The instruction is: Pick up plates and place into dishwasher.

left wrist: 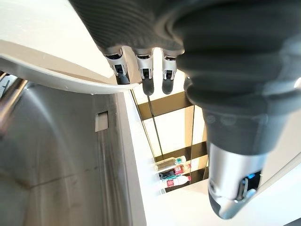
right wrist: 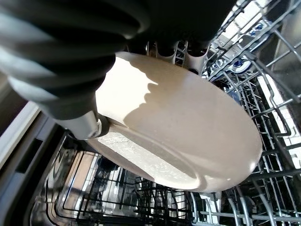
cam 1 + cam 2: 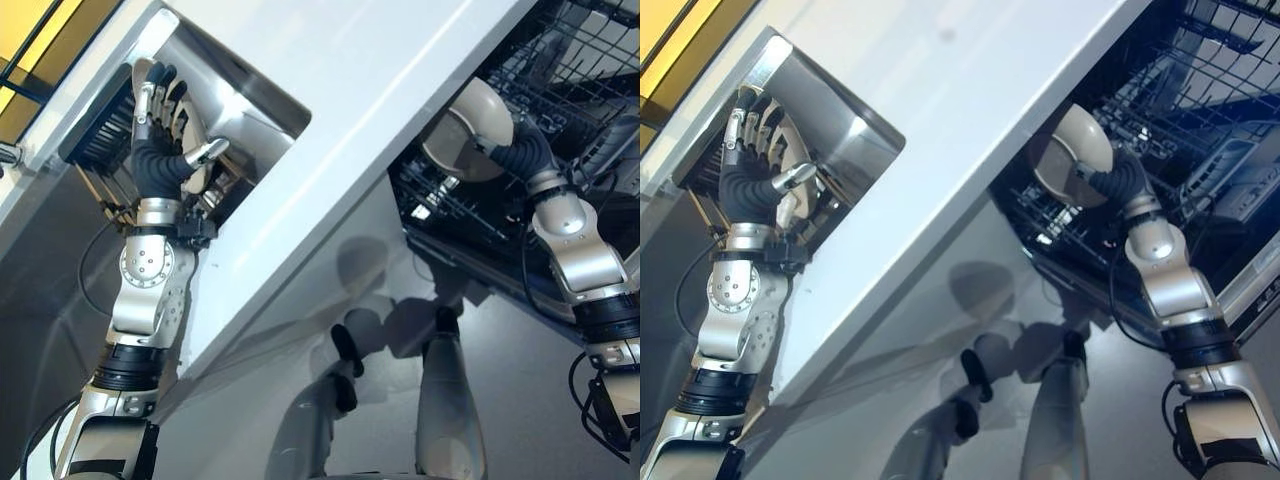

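right hand (image 3: pixel 515 150) at upper right of frame, fingers curled round a round beige ceramic plate (image 3: pixel 470 130), thumb pinching its rim in the right wrist view; plate is tilted and held over the black wire dishwasher rack (image 3: pixel 560 70), not yet seated between the tines as far as I can judge

left hand (image 3: pixel 160 150) at upper left, reaching into the stainless steel sink (image 3: pixel 250 110) set in the white surface (image 3: pixel 400 90); a single pale plate (image 3: pixel 190 125) stands on edge there. Left wrist view shows straight fingers (image 1: pixel 148 80) lying against a pale plate rim (image 1: pixel 56 70), thumb apart from them, so open and touching, not gripping

step in hand: placing the held plate into the rack, while the left hand lines up on the next one

next move, my read: lower the beige plate edge-first into a free slot between tines, keep it near upright, let go only once it stands by itself. Left then needs the thumb closed on a rim before lifting

risk: rim catches a wire and the plate tips
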Robot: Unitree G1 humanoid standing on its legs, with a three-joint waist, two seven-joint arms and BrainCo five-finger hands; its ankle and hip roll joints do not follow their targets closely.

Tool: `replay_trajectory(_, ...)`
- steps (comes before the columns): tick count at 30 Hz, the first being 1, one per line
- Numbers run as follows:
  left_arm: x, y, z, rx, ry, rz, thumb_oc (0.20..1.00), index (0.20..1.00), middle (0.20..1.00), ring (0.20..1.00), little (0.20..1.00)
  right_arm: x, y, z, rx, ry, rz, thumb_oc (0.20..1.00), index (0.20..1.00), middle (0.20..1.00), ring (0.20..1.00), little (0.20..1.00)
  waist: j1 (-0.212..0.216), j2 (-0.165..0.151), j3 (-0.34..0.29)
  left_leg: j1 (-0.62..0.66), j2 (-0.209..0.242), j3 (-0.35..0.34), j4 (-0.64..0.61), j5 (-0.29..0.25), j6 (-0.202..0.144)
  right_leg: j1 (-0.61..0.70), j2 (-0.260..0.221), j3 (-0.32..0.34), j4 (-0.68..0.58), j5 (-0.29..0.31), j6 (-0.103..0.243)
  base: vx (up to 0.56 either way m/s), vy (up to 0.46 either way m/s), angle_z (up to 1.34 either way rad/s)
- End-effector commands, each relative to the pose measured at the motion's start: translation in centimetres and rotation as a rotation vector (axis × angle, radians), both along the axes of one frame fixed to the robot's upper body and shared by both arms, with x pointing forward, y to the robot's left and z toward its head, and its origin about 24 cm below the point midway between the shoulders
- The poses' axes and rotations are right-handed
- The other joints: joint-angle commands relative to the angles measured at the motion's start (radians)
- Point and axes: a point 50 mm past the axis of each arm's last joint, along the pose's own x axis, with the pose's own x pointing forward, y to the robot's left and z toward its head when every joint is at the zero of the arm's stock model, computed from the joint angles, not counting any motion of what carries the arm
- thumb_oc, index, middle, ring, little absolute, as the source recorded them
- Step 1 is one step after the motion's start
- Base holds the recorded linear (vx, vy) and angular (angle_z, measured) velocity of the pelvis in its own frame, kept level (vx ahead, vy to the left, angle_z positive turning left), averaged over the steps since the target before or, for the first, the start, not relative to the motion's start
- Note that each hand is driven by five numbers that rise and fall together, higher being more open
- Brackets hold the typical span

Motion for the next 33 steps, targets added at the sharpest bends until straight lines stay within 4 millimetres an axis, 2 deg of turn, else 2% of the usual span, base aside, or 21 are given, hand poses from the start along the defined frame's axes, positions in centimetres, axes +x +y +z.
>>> replay_trajectory(1,0.4,0.0,0.9,0.033,0.009,-0.015,1.000,1.000,1.000,1.000,1.000,-0.8,-4.2,-11.1,-0.135,0.520,-0.226,0.200,0.200,0.200,0.200,0.200,0.004,-0.027,0.054,-0.009,-0.023,0.008,0.198,-0.204,0.022,0.054,0.036,-0.080,-0.197,0.072,-0.049,0.00,-0.024,0.11)
replay_trajectory(4,0.4,0.1,1.2,0.045,0.009,-0.018,1.000,1.000,1.000,1.000,1.000,-1.2,-5.0,-11.9,-0.185,0.590,-0.246,0.200,0.200,0.200,0.200,0.200,0.006,-0.036,0.054,-0.004,-0.019,0.008,0.205,-0.208,0.024,0.062,0.034,-0.084,-0.189,0.068,-0.049,0.02,-0.022,0.18)
replay_trajectory(5,0.4,0.1,1.3,0.050,0.010,-0.019,1.000,1.000,1.000,1.000,1.000,-1.5,-5.2,-12.3,-0.186,0.619,-0.248,0.200,0.200,0.200,0.200,0.200,0.007,-0.038,0.054,0.011,-0.020,-0.006,0.210,-0.228,0.017,0.080,0.033,-0.084,-0.179,0.043,-0.042,0.07,-0.021,0.20)
replay_trajectory(12,0.2,0.6,1.9,0.067,0.007,-0.018,1.000,1.000,1.000,1.000,1.000,-3.2,-6.9,-14.8,-0.301,0.801,-0.267,0.200,0.200,0.200,0.200,0.200,0.014,-0.060,0.054,0.061,-0.014,-0.018,0.225,-0.237,0.020,0.142,0.023,-0.103,-0.152,0.024,-0.046,0.03,-0.016,0.12)
replay_trajectory(22,-0.6,1.8,1.8,0.093,0.031,-0.004,1.000,1.000,1.000,1.000,1.000,-7.9,-10.5,-18.6,-0.476,1.068,-0.382,0.200,0.200,0.200,0.200,0.200,0.037,-0.116,-0.002,0.145,-0.002,-0.050,0.227,-0.249,0.022,0.272,0.031,-0.135,-0.143,-0.007,-0.061,0.06,-0.026,0.24)
replay_trajectory(29,-1.1,2.8,1.2,0.125,0.071,0.009,1.000,1.000,1.000,1.000,1.000,-11.3,-11.6,-21.5,-0.451,1.274,-0.384,0.200,0.200,0.200,0.200,0.200,0.063,-0.168,-0.050,0.183,0.009,-0.072,0.231,-0.264,0.025,0.351,0.047,-0.154,-0.160,-0.018,-0.063,0.06,-0.048,0.24)
replay_trajectory(33,-1.3,3.3,0.9,0.144,0.090,0.014,1.000,1.000,1.000,1.000,1.000,-12.6,-11.6,-22.9,-0.420,1.322,-0.379,0.200,0.200,0.200,0.200,0.200,0.075,-0.193,-0.077,0.203,0.014,-0.066,0.211,-0.245,0.032,0.391,0.057,-0.164,-0.197,0.005,-0.068,0.01,-0.041,0.19)
